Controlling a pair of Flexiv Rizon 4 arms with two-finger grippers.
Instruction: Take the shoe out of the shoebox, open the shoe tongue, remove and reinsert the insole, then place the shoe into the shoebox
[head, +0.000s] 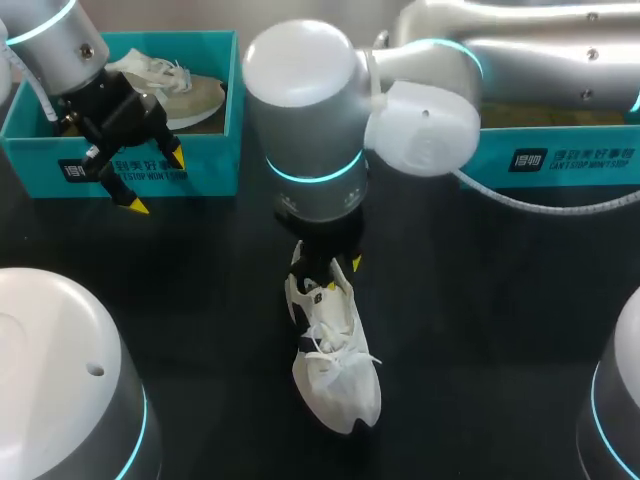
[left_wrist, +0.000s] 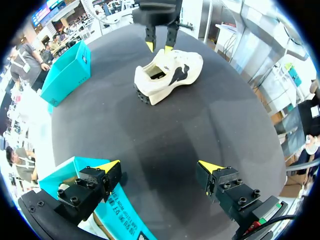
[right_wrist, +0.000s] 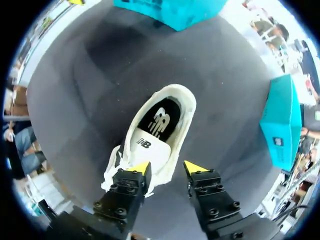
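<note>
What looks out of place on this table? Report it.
Nothing stands out. The white shoe stands upright on the table, insole flat inside, laces loose. The right gripper hangs open over its heel; the left gripper is open beside the teal shoebox.

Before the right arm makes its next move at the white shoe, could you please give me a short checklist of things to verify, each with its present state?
1. White lace-up sneaker is out of the teal cardboard shoebox and lies on the black table: ok.
2. Sneaker's opening faces up towards the right pincer: ok.
3. Right pincer is open, low over the sneaker: ok.
4. Right pincer's fingers touch the sneaker: cannot tell.
5. Black and white insole sits inside the sneaker, in plain view: ok.
6. Left pincer is open, empty, well apart from the sneaker: ok.
</note>
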